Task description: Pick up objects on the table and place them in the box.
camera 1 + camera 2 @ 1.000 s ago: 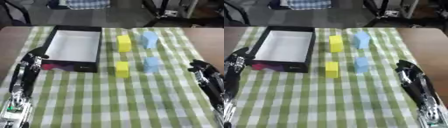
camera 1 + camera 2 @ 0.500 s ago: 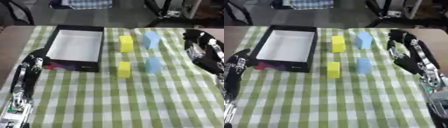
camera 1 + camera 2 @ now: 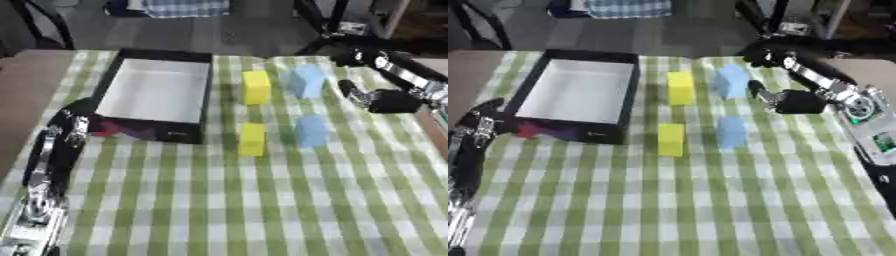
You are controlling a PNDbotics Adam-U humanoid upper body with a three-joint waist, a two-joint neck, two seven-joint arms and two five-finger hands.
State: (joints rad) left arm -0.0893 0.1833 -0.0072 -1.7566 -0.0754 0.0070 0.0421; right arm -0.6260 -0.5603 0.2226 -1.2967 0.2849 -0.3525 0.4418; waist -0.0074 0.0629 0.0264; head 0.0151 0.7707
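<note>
Beside far blue block (image 3: 731, 80) — right hand (image 3: 785, 100) arrived.

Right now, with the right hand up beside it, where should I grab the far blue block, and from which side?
Take the far blue block across its two upright side faces, coming from its right, where the right hand hovers. It stands upright, apart from the far yellow block.

A green and white checked tablecloth (image 3: 219, 200) covers the brown table (image 3: 31, 80), whose bare wood shows beside the cloth's left edge. Beyond the far edge of the cloth lies a grey floor (image 3: 192, 30). On the floor, far behind the cloth, is a blue checked fabric (image 3: 179, 7). Dark metal legs (image 3: 776, 15) stand behind the cloth's far right corner.
</note>
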